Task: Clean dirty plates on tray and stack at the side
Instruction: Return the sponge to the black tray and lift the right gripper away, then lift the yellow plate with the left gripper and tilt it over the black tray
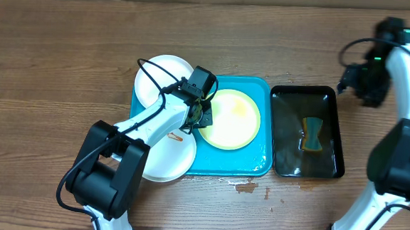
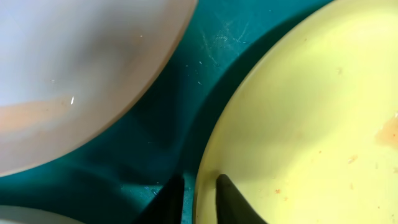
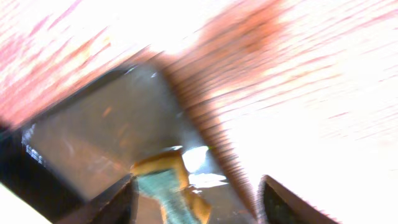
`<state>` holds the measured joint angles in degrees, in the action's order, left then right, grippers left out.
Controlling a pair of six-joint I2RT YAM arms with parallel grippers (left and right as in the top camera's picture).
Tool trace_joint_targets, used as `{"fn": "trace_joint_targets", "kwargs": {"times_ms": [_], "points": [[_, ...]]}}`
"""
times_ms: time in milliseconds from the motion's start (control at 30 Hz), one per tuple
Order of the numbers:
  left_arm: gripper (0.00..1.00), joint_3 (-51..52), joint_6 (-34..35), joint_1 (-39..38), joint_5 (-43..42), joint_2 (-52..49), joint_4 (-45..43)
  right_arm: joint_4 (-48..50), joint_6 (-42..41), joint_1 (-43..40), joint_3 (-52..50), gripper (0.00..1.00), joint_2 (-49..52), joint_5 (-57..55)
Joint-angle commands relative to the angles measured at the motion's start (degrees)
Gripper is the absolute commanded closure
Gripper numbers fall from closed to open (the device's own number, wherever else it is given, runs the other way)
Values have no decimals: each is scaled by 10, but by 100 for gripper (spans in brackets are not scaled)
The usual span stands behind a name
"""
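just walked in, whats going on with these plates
The left hand is at the left rim of the yellow-green plate on the blue tray, fingers either side of the rim; whether it grips is unclear. Two white plates overlap the tray's left edge. The right hand is open and empty beside the black tray, where a sponge lies.

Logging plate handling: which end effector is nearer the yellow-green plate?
Left. Left end effector straddles the rim of the yellow-green plate; right end effector hovers beyond the black tray.
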<state>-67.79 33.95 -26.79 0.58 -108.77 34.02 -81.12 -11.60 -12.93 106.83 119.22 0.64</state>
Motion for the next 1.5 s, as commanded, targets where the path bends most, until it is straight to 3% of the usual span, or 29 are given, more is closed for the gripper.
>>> {"fn": "trace_joint_targets", "kwargs": {"times_ms": [0,33,300,767,1467], "points": [[92,1,-7,1,-7,-6,0,-2,-7,-39,8,0,-17,-3],[96,1,-7,1,-7,-6,0,-2,-7,-49,8,0,-17,-3],[96,-46,-35,13,-6,-5,30,4,-37,-78,8,0,-16,35],[96,-106,-74,21,-3,-5,67,140,-61,-77,8,0,-16,70],[96,-244,-125,21,0,-5,172,142,-61,-77,8,0,-16,70]]}}
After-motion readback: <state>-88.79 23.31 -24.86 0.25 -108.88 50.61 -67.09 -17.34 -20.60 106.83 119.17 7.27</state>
